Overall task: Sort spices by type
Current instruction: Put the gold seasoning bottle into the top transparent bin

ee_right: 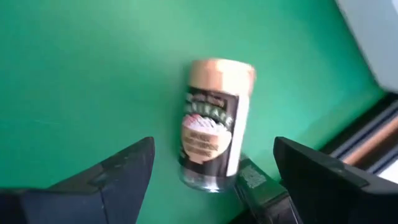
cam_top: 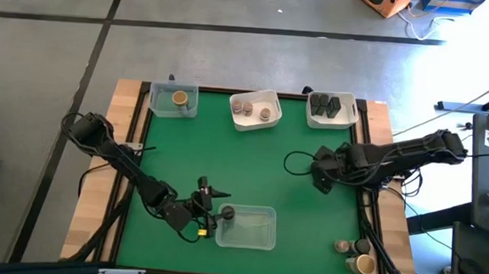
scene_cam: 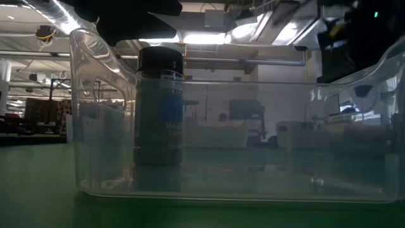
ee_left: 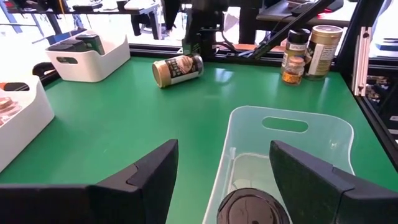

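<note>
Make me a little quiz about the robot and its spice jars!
1. True or false: the tan-topped jar below the right gripper stands upright.
2. Where does the black-topped jar stand? A: in the near clear tray. B: in a white tray. C: on the bare green mat.
3. Fill in: the left gripper, just above the black-topped jar, has its fingers ____.

Key: 1 false, the tan-topped jar lies on its side on the mat. 2 A. 3 open.
</note>
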